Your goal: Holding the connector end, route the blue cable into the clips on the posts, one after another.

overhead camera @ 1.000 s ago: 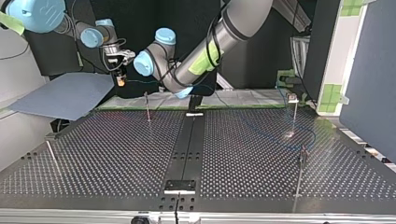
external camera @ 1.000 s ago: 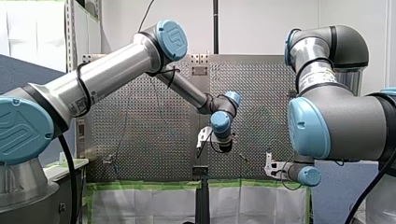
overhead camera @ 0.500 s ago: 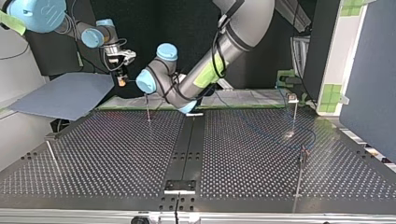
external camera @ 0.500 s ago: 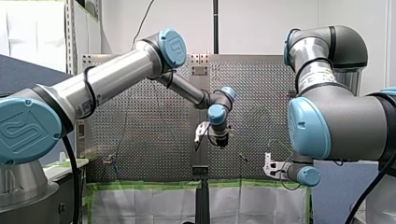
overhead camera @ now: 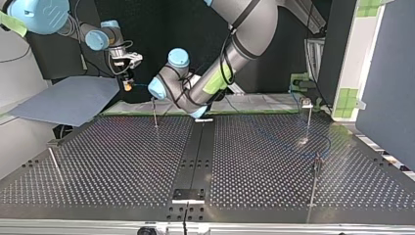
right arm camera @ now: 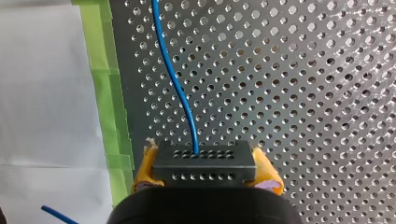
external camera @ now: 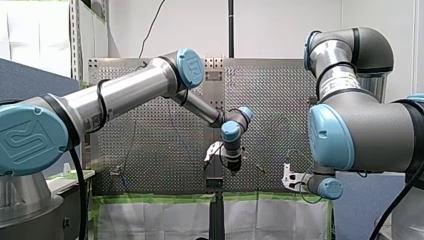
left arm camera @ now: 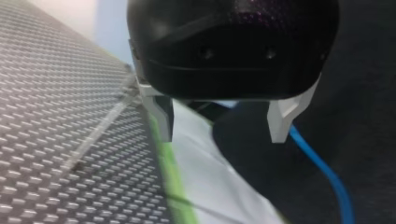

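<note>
The right hand clamps a dark connector between its yellow pads. The blue cable leaves the connector's holed face and curves ahead over the perforated board. Green tape edges the board, with a white sheet alongside. A second blue stretch crosses the sheet beside the hand.

The cable is showing solid blue. The connector is showing matt black, with two rows of small holes. The pads of the right gripper are showing yellow. The board is showing grey metal with a regular grid of holes. The tape is showing green and the sheet white. The left gripper is showing a black body and pale fingers.
</note>
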Robot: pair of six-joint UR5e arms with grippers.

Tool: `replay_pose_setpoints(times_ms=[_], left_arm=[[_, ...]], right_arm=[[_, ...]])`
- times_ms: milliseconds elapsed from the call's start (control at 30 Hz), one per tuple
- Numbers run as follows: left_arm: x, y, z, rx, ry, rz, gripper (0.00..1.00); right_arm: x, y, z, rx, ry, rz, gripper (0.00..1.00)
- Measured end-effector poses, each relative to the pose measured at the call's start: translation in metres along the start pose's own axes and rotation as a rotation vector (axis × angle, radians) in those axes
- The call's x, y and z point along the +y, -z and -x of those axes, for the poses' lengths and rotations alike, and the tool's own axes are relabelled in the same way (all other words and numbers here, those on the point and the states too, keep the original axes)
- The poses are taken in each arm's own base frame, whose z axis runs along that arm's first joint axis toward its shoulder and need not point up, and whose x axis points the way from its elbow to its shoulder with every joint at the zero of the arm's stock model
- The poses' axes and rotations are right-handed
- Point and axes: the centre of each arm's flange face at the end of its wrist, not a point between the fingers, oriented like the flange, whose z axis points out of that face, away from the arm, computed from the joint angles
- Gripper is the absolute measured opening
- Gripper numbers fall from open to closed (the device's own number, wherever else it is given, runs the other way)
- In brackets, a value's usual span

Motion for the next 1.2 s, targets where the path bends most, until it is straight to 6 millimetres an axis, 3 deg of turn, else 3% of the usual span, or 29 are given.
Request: replay_pose_setpoints(times_ms=[500, 867, 1200], left_arm=[[-0.006, 0.013, -0.02, 0.123, 0.024, 0.01, 0.99], [-0.032, 0.007, -0.017, 0.042, 0.172, -0.096, 0.99], [-0.025, -0.003, -0.008, -0.025, 0.29, -0.077, 0.99]], right_arm=[[0.0, -0.001, -0.001, 0.005, 0.003, -0.002, 0.0], [0.0, -0.002, -0.001, 0.006, 0.001, -0.002, 0.0], [0.0, -0.002, -0.001, 0.006, -0.001, -0.002, 0.0]])
